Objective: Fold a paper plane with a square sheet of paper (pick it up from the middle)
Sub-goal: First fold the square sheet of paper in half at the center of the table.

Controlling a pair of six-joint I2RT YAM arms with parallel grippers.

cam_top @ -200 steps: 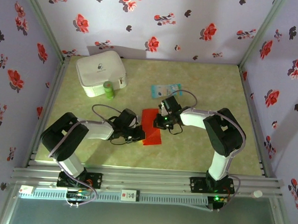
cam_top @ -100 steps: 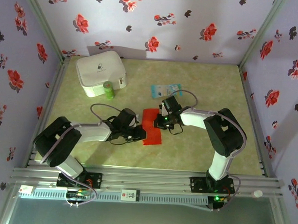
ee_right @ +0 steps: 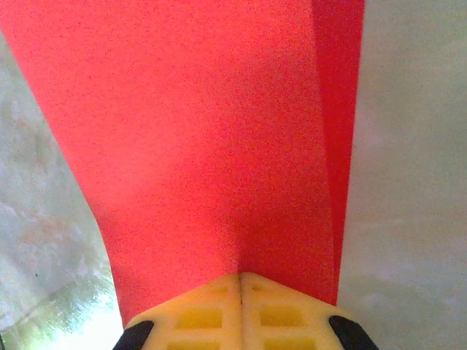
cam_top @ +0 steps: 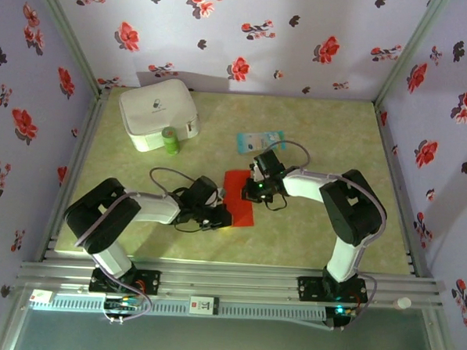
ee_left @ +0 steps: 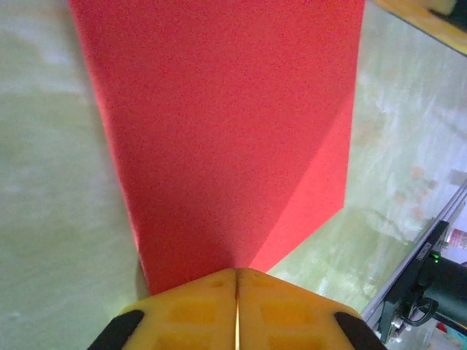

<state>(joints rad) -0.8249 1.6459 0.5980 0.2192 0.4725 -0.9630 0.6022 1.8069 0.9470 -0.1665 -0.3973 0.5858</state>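
A fold is underway: the red paper (cam_top: pixel 238 197) lies mid-worktop (cam_top: pixel 322 133), one flap already doubled over. The left gripper (ee_left: pixel 237 292) and right gripper (ee_right: pixel 241 292) each press on top of the paper, fingers together. Next, one side probably needs carrying across and creasing. The wrist views cut off the paper's corners, but the closed fingertips are in view.

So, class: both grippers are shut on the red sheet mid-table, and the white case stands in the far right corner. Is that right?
No: the white case stands in the far left corner, as the top external view shows. The left gripper and right gripper are indeed both shut on the red sheet mid-table.
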